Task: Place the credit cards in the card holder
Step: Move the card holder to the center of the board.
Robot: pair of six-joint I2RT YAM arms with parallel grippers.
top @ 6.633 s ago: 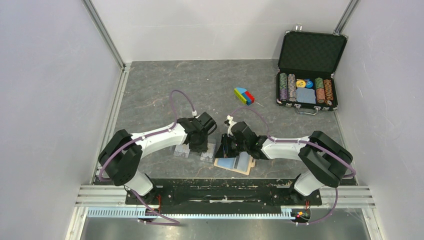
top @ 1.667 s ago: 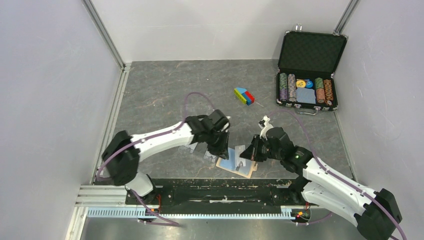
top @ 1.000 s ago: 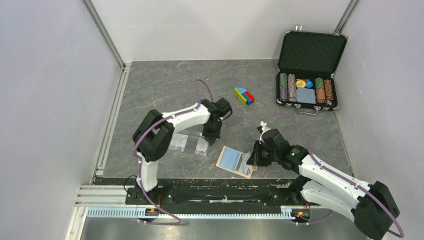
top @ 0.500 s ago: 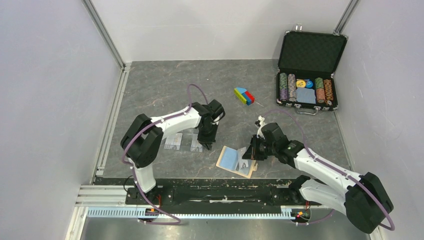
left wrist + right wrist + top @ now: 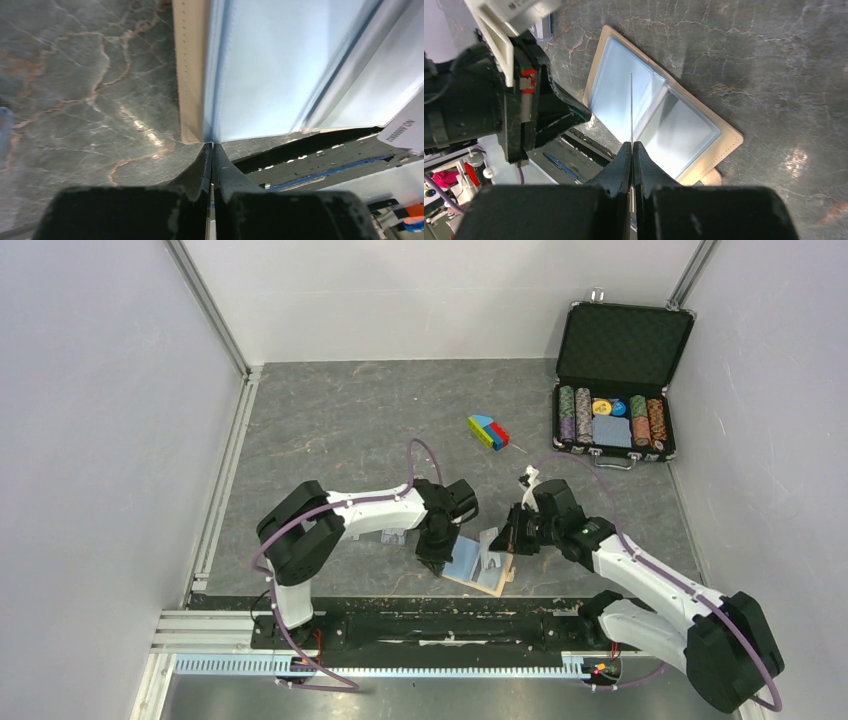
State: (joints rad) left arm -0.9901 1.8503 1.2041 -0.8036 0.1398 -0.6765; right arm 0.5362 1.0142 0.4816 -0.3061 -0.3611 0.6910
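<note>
The tan card holder [image 5: 478, 582] lies open near the table's front edge, its pale blue pockets facing up [image 5: 614, 85]. My right gripper [image 5: 503, 543] is shut on a thin credit card. It holds the card upright over the fold, edge-on in the right wrist view [image 5: 631, 144]. My left gripper [image 5: 437, 558] is shut. Its tips [image 5: 212, 146] touch the holder's near-left tan border [image 5: 190, 75]. Another credit card [image 5: 393, 534] lies flat on the table under the left arm.
An open black poker-chip case [image 5: 615, 380] stands at the back right. A small coloured block toy [image 5: 487, 431] lies mid-table. The black base rail [image 5: 450, 625] runs along the near edge, close to the holder. Grey walls close in both sides.
My left gripper opened briefly over the cards, shut, then swung right to the holder's left edge. My right gripper moved right and rose, now holding the card up.
</note>
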